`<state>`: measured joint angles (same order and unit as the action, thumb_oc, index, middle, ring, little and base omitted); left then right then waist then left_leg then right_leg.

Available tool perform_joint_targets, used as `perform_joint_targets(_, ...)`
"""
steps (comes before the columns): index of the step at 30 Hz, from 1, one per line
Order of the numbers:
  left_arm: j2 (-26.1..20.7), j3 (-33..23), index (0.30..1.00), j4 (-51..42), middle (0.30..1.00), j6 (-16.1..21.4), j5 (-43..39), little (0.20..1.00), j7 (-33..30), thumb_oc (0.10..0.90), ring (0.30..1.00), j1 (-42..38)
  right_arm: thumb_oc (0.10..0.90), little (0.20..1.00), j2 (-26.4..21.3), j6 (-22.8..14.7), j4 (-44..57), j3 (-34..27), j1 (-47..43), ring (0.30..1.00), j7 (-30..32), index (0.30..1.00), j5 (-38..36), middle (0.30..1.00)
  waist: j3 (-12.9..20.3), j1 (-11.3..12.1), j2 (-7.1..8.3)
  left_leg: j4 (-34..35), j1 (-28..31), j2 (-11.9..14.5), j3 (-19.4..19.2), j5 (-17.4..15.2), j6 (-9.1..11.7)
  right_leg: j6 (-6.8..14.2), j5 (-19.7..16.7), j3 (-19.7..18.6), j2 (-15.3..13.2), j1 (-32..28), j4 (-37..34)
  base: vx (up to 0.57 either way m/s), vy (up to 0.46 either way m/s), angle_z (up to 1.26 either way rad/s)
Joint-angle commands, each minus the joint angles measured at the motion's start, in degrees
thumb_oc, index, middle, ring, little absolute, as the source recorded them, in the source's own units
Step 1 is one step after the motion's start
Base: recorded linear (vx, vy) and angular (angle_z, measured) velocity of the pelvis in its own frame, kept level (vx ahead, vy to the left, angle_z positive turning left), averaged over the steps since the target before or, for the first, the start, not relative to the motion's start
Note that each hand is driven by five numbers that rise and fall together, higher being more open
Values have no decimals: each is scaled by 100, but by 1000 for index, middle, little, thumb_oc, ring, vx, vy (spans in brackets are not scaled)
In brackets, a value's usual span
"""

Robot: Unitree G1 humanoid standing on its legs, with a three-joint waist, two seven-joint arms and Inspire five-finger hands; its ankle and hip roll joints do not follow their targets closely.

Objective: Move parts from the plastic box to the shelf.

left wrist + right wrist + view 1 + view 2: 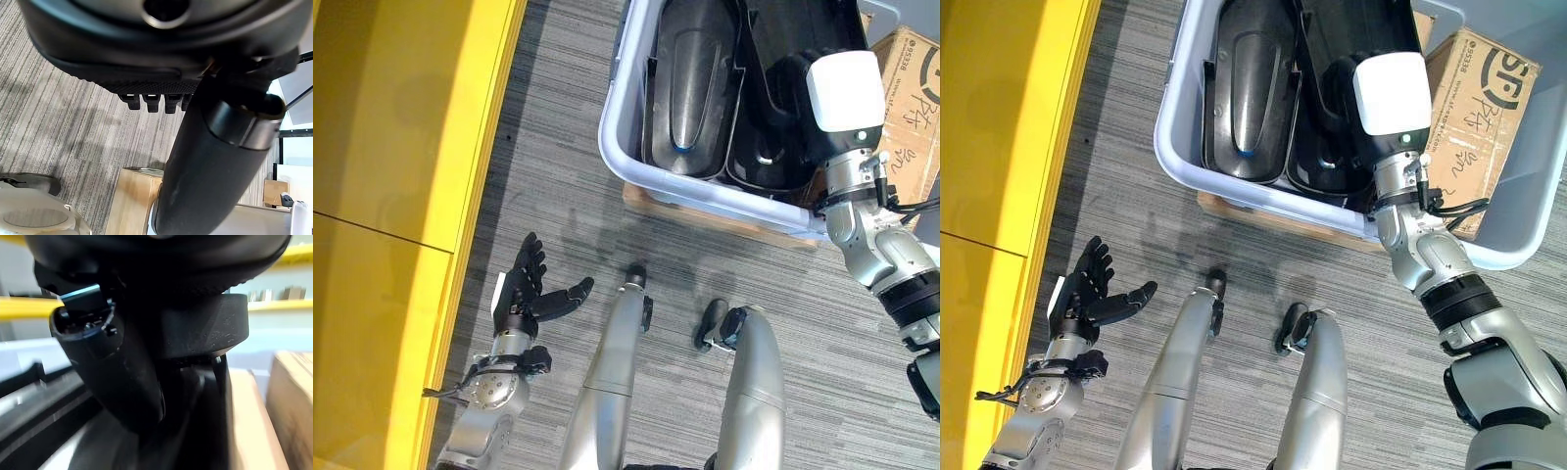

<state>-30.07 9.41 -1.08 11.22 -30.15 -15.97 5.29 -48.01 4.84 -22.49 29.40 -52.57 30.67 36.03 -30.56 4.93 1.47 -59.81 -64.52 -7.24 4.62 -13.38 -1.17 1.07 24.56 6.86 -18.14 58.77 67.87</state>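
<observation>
Down at the near left, the left hand hangs over the grey carpet, fingers straight and spread, thumb out to the side, nothing in it. Just beside that hand, on its outer side, runs the yellow shelf, its long edge passing close by the fingertips.

Further out and across, the right hand is reaching down into the plastic box, but it's only at the top, about level with the rim. Its white-covered back faces up, and the dark fingers are against the black parts below it. In the right wrist view the dark bulk presses against black moulded surfaces, but whether the fingers are curled round anything I cannot tell.

So where are the parts? They are all in the box. One long black part with a smooth rounded hump and a small blue mark near its lower end lies just left of the right hand, resting against the box's near wall. A second black part sits directly beneath and around the right hand, touching the first along its edge.

Under the box's near edge a strip of pale wood peeks out on the carpet. Beyond the right hand, on its outer side, a brown cardboard carton with printed markings sits inside the box.
</observation>
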Motion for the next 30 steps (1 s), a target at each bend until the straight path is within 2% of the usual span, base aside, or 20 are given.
perform_joint_targets(1, 98, -59, 1000, -696, 1000, 507, 172, 1000, -100, 900, 1000, 208, 400, 300, -107, -40, -285, 132, -243, 300, -242, 300, -35, 300, 76, 56, -213, 198, 613, 452, 363, -674, 54, 66, 110, -428, 75, -166, -305, 0, 0, 0)
perform_joint_targets(8, -2, -66, 1000, -697, 1000, 505, 217, 1000, -49, 900, 1000, 113, 400, 300, -175, -90, -70, -13, -5, 300, -217, 300, 41, 300, 76, 72, -136, 531, 1135, 505, 386, -622, 43, 159, -15, -334, 89, -690, -624, -11, 5, 0)
perform_joint_targets(9, -32, -97, 1000, -691, 1000, 505, 215, 1000, -16, 900, 1000, 62, 400, 300, -235, -113, 33, -68, 30, 300, -220, 300, 81, 300, 76, 82, -120, 652, 1143, 527, 398, -451, 26, 142, -200, -276, 70, -706, -758, 0, 0, 0)
perform_joint_targets(10, -33, -80, 1000, -682, 1000, 503, 212, 1000, -15, 900, 1000, 92, 400, 300, -231, -113, 41, -67, 73, 300, -229, 300, 83, 300, 76, 87, -118, 622, 1279, 530, 408, -610, 34, 185, -65, -307, 86, -838, -729, -73, 25, 6)
perform_joint_targets(11, -38, -105, 1000, -692, 1000, 500, 218, 1000, 23, 900, 1000, 40, 400, 300, -252, -132, 109, -128, 95, 300, -224, 300, 103, 300, 76, 83, -104, 737, 1261, 549, 403, -436, 23, 172, -254, -257, 76, -833, -851, 9, 6, 7)
perform_joint_targets(12, -47, -114, 1000, -679, 1000, 491, 218, 1000, 30, 900, 1000, 29, 400, 300, -285, -137, 164, -169, 137, 300, -227, 300, 123, 300, 76, 95, -86, 802, 1365, 557, 409, -421, 20, 189, -291, -227, 85, -948, -927, -70, 19, 7)
perform_joint_targets(19, -122, -161, 1000, -576, 1000, 465, 216, 1000, 195, 900, 1000, -130, 400, 300, -506, -316, 731, -486, 440, 300, -268, 300, 182, 300, 76, 128, 120, 1589, 2461, 691, 510, -237, -2, 398, -729, -23, 139, -2102, -1767, 31, 8, 1)
perform_joint_targets(26, -204, -206, 1000, -476, 1000, 446, 202, 1000, 307, 900, 1000, -236, 400, 300, -571, -452, 1021, -697, 758, 300, -345, 300, 202, 300, 85, 145, 263, 2252, 3350, 792, 554, -35, 40, 498, -1074, 155, 213, -3193, -2605, 35, -5, -4)
perform_joint_targets(30, -225, -260, 1000, -433, 1000, 409, 178, 1000, 403, 900, 1000, -202, 400, 300, -554, -557, 1275, -856, 1008, 300, -390, 300, 218, 300, 342, 134, 361, 2697, 3730, 853, 565, 151, 75, 575, -1338, 284, 284, -3707, -3228, 49, -12, 3)
